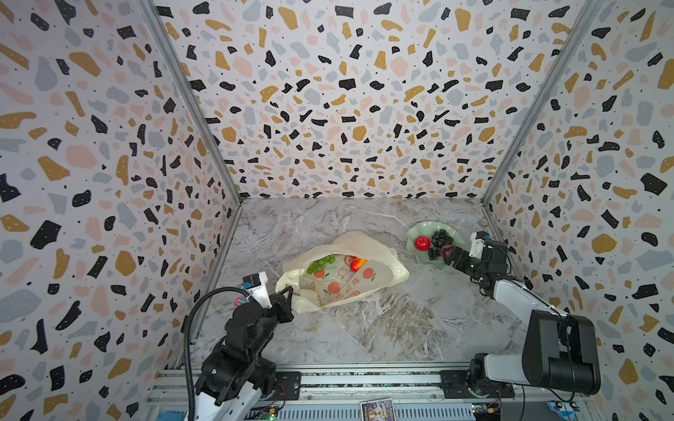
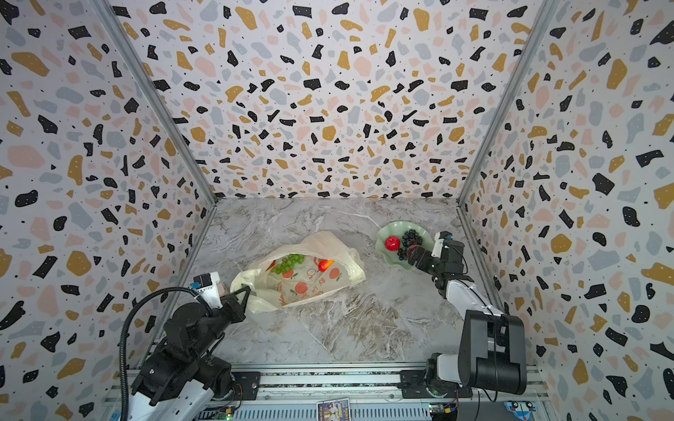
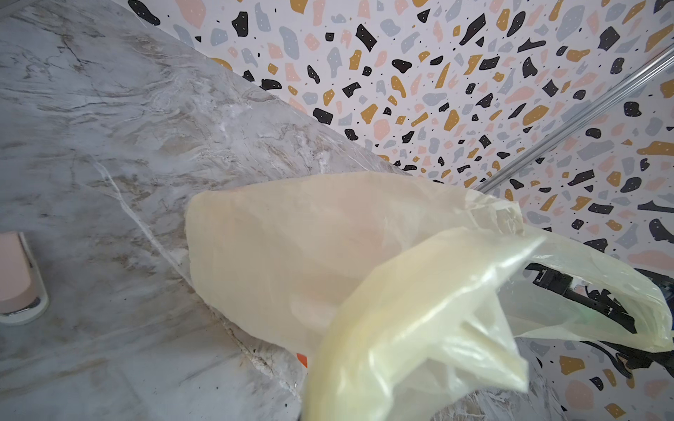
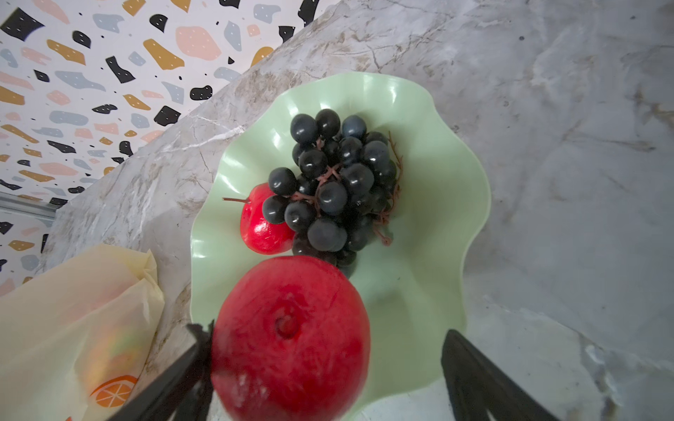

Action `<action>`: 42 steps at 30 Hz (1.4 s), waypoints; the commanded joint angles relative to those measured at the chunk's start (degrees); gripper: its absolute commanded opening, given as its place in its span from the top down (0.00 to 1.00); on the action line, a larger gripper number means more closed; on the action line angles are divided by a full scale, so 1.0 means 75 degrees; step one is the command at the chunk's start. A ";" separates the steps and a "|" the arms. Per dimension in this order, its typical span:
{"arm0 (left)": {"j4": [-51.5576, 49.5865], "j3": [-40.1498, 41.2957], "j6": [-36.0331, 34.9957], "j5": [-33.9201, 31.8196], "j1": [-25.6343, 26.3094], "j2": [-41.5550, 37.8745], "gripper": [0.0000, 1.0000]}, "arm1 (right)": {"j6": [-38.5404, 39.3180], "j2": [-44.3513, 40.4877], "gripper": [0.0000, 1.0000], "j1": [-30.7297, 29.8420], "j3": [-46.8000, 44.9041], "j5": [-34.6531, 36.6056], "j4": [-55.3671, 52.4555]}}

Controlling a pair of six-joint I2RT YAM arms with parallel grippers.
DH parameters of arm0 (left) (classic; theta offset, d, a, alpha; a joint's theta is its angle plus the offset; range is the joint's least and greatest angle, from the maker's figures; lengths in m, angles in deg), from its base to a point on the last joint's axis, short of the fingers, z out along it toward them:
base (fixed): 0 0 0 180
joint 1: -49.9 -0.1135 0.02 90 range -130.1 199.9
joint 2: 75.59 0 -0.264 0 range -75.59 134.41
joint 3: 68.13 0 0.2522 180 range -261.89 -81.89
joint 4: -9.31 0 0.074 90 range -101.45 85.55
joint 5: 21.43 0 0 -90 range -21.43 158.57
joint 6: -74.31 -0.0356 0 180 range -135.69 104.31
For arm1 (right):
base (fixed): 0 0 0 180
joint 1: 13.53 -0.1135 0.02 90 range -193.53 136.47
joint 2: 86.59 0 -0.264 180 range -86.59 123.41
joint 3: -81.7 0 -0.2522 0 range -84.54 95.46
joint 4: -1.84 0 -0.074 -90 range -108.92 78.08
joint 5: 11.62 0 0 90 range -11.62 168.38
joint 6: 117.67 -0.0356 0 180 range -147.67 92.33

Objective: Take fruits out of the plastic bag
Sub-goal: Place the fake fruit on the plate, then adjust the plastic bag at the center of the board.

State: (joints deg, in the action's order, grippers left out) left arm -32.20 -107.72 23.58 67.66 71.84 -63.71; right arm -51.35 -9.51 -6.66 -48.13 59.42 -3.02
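In both top views the plastic bag (image 1: 364, 244) lies in the middle of the counter (image 1: 401, 328), its mouth open on green grapes (image 1: 321, 263) and a red-yellow fruit (image 1: 358, 263). The left claw (image 1: 288, 293) is pinched tight on its near-left edge. At far right the right claw (image 2: 414, 253) hangs over the green dish (image 2: 392, 227), which holds a red apple (image 2: 392, 243) and dark grapes (image 2: 412, 237). The left wrist view shows the plastic bag (image 3: 291, 255) bunched close to the lens. In the right wrist view the right claw (image 4: 326, 331) is spread wide; a second apple (image 4: 291, 339) touches one finger (image 4: 175, 382) and is clear of the other, with the dish behind it.
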 commanded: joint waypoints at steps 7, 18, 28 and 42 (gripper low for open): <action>0.0383 0.0075 -0.0071 0.0121 0.0023 -0.0022 1.00 | 0.0138 0.0352 0.04 0.0038 0.0001 -0.0091 -0.0043; 0.0399 0.0068 -0.0068 0.0121 0.0017 -0.0036 1.00 | -0.0016 0.0126 0.04 -0.0032 -0.0104 -0.0710 -0.0057; 0.0387 0.0058 -0.0080 0.0121 0.0028 -0.0065 1.00 | -0.0009 -0.0703 0.05 -0.0128 0.0146 -0.0809 -0.0451; 0.0291 0.0021 0.0016 0.0119 0.0023 -0.0141 1.00 | 0.0427 -0.1827 0.23 -0.1355 0.0692 -0.0416 -0.0855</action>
State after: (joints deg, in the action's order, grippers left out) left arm -31.39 -107.67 23.58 68.08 71.84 -64.08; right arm -50.76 -18.80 -12.84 -47.72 55.20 -8.26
